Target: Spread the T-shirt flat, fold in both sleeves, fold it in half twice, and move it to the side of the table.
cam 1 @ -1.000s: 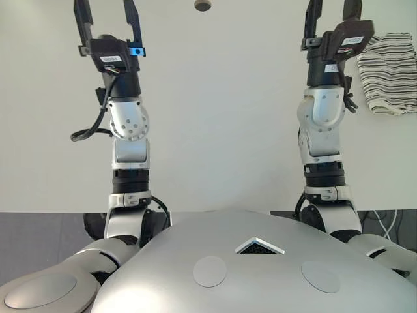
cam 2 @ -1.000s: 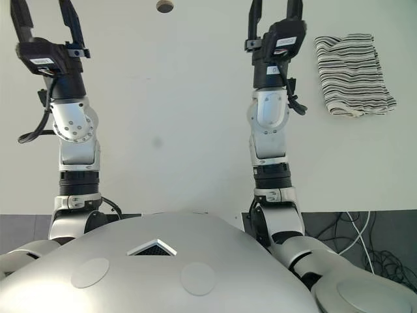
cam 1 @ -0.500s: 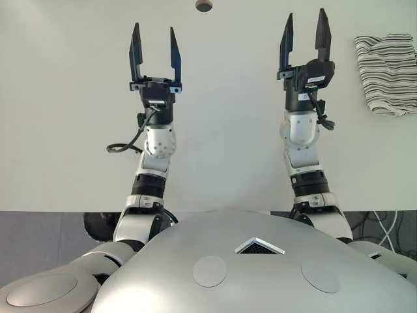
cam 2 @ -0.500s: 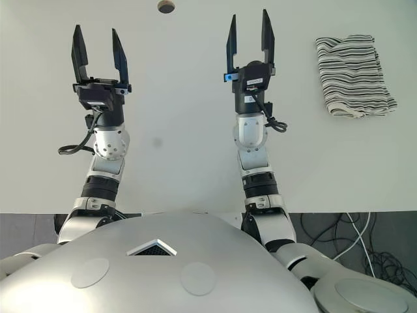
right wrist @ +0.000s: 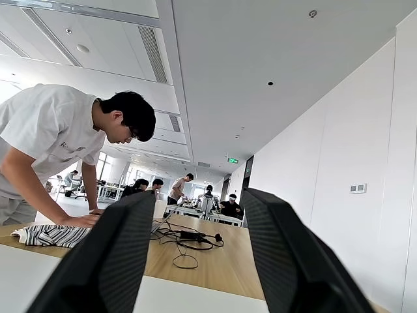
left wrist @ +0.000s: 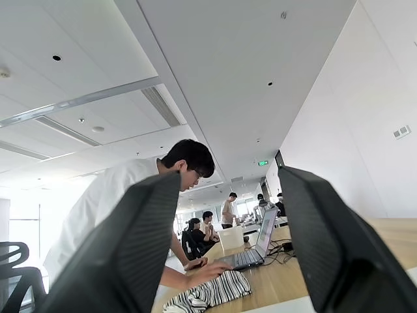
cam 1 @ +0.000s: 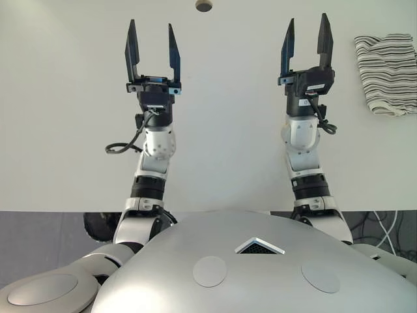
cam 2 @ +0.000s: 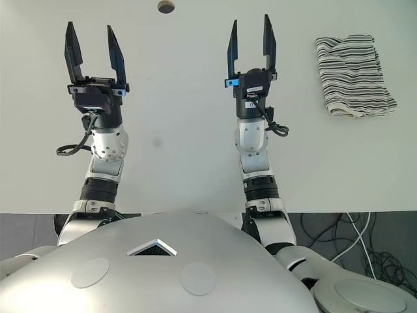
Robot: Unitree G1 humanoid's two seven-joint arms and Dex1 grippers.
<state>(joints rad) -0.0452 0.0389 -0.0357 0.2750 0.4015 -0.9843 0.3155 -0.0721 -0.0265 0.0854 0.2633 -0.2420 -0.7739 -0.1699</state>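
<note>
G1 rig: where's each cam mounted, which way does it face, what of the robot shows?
Left eye view: on the head, facing forward and down at the white table; left gripper and right gripper show.
Right eye view: same head, same scene, folded T-shirt at the table's right.
Left wrist view: left wrist, facing outward and up past its open gripper to the ceiling.
Right wrist view: right wrist, likewise.
Shared: both wrist views catch a striped cloth on a wooden table.
</note>
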